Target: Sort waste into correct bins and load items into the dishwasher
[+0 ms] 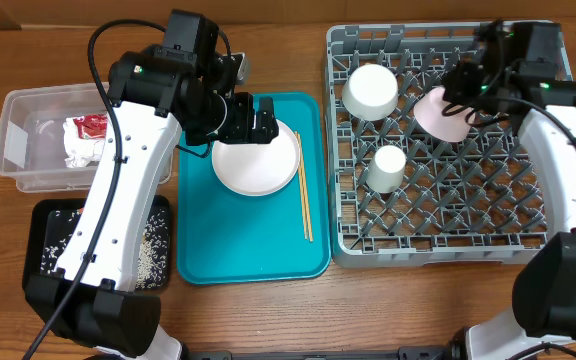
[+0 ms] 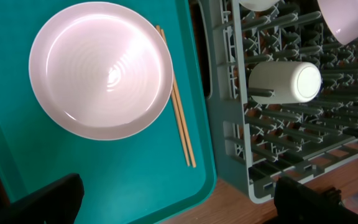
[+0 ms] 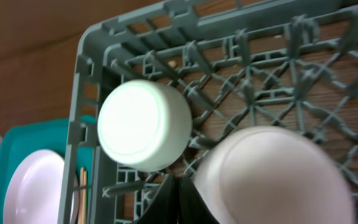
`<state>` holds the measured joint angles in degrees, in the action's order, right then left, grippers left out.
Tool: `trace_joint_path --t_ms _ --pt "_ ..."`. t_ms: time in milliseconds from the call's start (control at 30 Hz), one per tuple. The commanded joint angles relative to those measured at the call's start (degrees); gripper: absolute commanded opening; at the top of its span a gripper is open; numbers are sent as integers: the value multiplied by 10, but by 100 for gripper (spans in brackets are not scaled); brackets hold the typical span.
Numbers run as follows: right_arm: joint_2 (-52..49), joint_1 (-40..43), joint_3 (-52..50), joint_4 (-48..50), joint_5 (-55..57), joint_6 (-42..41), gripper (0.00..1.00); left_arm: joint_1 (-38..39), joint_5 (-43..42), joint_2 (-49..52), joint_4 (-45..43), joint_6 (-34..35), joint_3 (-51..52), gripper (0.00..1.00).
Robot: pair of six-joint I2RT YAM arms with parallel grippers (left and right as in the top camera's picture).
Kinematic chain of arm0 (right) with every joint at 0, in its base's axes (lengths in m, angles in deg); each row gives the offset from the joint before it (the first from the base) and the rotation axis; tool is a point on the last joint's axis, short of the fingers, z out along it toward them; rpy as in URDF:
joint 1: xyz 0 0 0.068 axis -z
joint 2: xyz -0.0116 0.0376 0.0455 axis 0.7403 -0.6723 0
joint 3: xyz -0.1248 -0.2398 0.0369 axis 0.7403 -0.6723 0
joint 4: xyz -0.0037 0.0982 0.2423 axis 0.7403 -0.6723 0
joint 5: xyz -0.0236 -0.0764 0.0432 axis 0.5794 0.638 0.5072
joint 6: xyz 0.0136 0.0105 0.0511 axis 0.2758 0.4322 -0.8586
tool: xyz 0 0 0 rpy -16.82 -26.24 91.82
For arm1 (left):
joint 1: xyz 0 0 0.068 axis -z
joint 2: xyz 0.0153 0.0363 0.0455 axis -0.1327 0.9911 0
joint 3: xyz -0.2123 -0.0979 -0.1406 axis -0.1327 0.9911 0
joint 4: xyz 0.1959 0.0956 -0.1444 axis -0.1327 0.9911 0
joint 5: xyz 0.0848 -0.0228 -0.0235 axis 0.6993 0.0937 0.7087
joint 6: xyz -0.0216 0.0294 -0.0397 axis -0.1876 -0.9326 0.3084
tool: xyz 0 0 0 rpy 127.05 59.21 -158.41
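Observation:
A white plate [image 1: 256, 162] and a pair of chopsticks [image 1: 304, 205] lie on the teal tray [image 1: 248, 250]. My left gripper [image 1: 253, 125] hovers over the plate's far edge, open and empty; in the left wrist view the plate [image 2: 101, 68] and chopsticks [image 2: 182, 124] lie ahead of the gripper [image 2: 182, 208]. The grey dishwasher rack [image 1: 448, 220] holds an upturned white bowl [image 1: 370, 90], a small cup [image 1: 388, 167] and a pale pink bowl [image 1: 440, 112]. My right gripper [image 3: 178, 199] is shut, its fingers pressed together right beside the pink bowl [image 3: 272, 180].
At the far left a clear tub [image 1: 28, 150] holds a red wrapper [image 1: 90, 125] and white napkins [image 1: 80, 150]. A black tray [image 1: 58, 215] below it carries loose rice [image 1: 148, 250]. The teal tray lies right up against the rack.

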<state>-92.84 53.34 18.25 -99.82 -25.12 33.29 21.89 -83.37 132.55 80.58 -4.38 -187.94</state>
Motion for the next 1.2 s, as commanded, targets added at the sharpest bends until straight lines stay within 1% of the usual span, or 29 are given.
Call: trace_joint_path --t_ms 0,300,633,767,967,1067,1167 --pt "-14 -24 14 -3 -5 14 4 4 2 -6 1 -5 -9 100" --pt "-19 -30 13 -21 -3 14 4 4 2 -6 1 -5 -9 100" --pt "-26 -57 10 -11 0 14 4 4 2 -6 1 -5 -9 100" --pt "-37 -64 10 -10 42 14 4 4 2 -6 1 -5 -9 100" --pt "-59 -64 8 -14 55 14 4 4 2 -6 1 -5 -9 100" --pt "-60 -63 4 -21 123 14 4 4 2 -6 1 -5 -9 100" --pt "-60 -63 4 -30 157 14 4 4 2 -6 1 -5 -9 100"
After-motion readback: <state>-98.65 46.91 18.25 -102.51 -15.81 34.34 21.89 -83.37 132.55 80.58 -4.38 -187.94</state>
